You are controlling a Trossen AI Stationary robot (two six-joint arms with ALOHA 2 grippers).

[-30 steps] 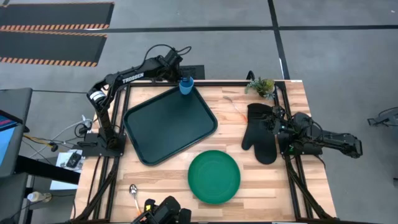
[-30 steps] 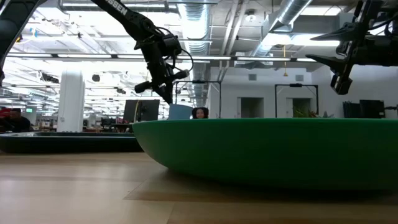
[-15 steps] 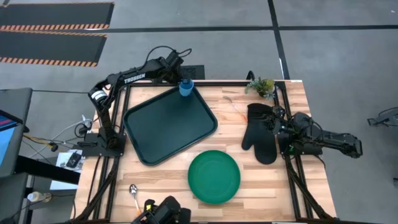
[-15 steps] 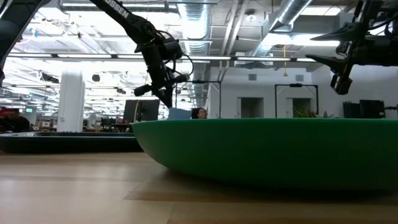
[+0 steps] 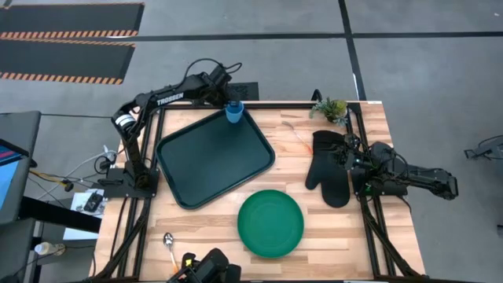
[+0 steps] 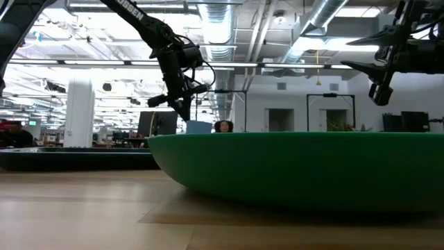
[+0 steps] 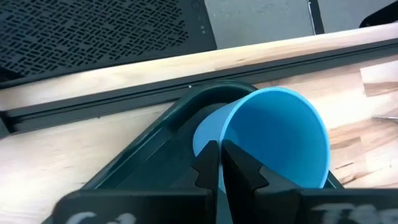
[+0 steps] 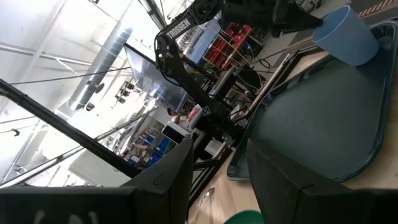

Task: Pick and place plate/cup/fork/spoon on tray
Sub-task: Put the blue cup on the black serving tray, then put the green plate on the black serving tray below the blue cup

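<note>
The light-blue cup (image 5: 234,111) is at the far corner of the dark tray (image 5: 206,161), tilted, in my left gripper (image 5: 229,101), which is shut on it. It also shows in the left wrist view (image 7: 280,137) and the low view (image 6: 199,126). The green plate (image 5: 270,222) lies flat on the table near the front edge. The spoon (image 5: 168,240) lies at the front left. The fork (image 5: 298,137) lies beside the mitt. My right gripper (image 8: 217,186) is open and empty at the table's right edge (image 5: 363,174). My left gripper pinches the cup's rim (image 7: 219,146), one finger inside the cup (image 7: 241,171) and one outside (image 7: 204,167). The fingers come slanting down from the table's far left. The cup sits tilted, its mouth facing the wrist camera and its base low over the tray's far corner (image 7: 208,102); whether it touches the tray I cannot tell.
A black oven mitt (image 5: 330,167) lies at the right, by my right arm. A small potted plant (image 5: 330,108) stands at the far right corner. A dark camera mount (image 5: 211,267) sits at the front edge. The tray's floor is bare.
My left gripper has hardly moved, with the cup still in its hold.
</note>
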